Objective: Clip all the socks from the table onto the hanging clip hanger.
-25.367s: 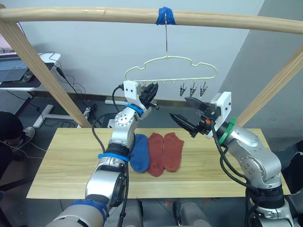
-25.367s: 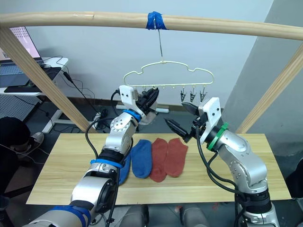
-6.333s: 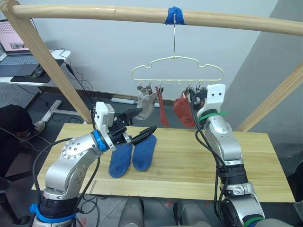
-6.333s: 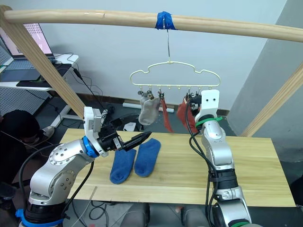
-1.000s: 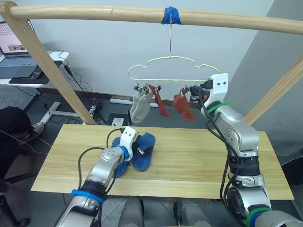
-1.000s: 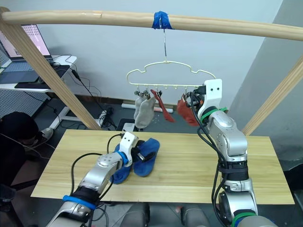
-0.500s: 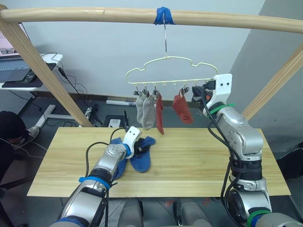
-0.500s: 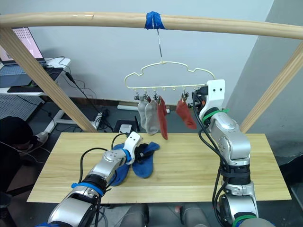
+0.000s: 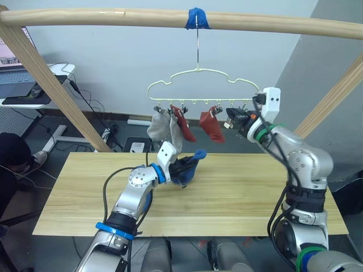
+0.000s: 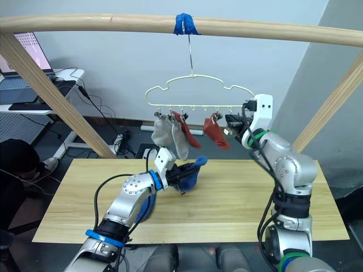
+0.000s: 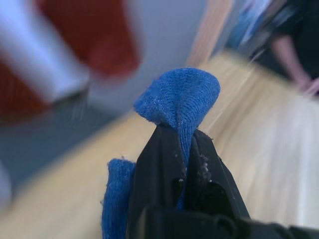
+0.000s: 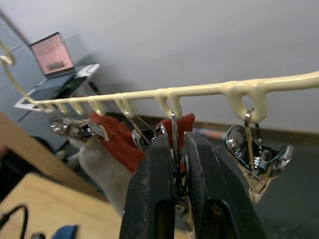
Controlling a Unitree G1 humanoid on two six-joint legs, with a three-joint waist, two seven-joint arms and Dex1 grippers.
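blue sock lifted off table, four socks clipped on hanger

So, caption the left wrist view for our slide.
Left gripper pinching a blue sock above the table.

Your bot's arms are silver-grey with black cables; blue bands on the left, green on the right, white wrist blocks, black fingers.

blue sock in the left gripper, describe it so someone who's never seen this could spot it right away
Look below the pale-yellow clip hanger hung from the wooden pole, above the table. There the left gripper is shut on the blue sock, bunched up and lifted off the wood. The grey socks and red socks hang clipped; the other blue sock lies flat behind the left arm.
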